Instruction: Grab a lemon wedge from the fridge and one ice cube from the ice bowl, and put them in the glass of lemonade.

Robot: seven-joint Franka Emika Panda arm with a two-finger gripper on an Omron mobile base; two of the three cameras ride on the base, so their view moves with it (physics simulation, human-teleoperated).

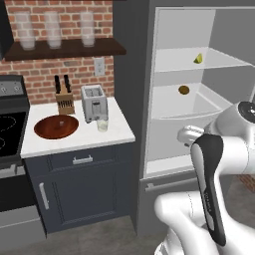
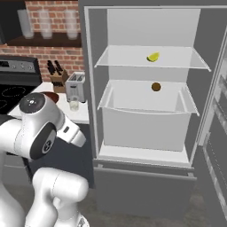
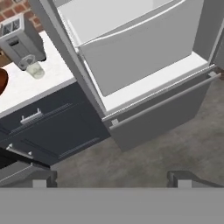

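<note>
Two items sit inside the open fridge (image 1: 199, 89) in the left base view: the lemon wedge (image 1: 198, 59) on the upper glass shelf (image 1: 174, 62) and a round brownish item (image 1: 184, 90) on the level below, above the white drawer (image 1: 169, 134). To the fridge's left, the white worktop (image 1: 119, 132) carries the wooden ice bowl (image 1: 56, 126), a knife block (image 1: 64, 101), a toaster (image 1: 93, 102) and, just in front of the toaster, the small glass of lemonade (image 1: 102, 125). Three tall frosted glasses (image 1: 54, 30) stand on a dark wall shelf (image 1: 64, 49) above. The white arm (image 1: 219, 164) rises at the lower right.

From the right base view, the lemon wedge (image 2: 153, 56) lies near the middle of the upper shelf, the brownish item (image 2: 156, 87) lower down, and the glass of lemonade (image 2: 74, 104) stands before the toaster (image 2: 75, 86).

Looking down from the hand view, the end effector (image 3: 112, 178) hangs above the floor (image 3: 175, 144) with its fingertips (image 3: 39, 178) spread wide and nothing between them. The fridge drawer (image 3: 144, 52) fills the upper part, and the glass of lemonade (image 3: 35, 69) sits on the worktop at the upper left beside the toaster (image 3: 19, 41).
</note>
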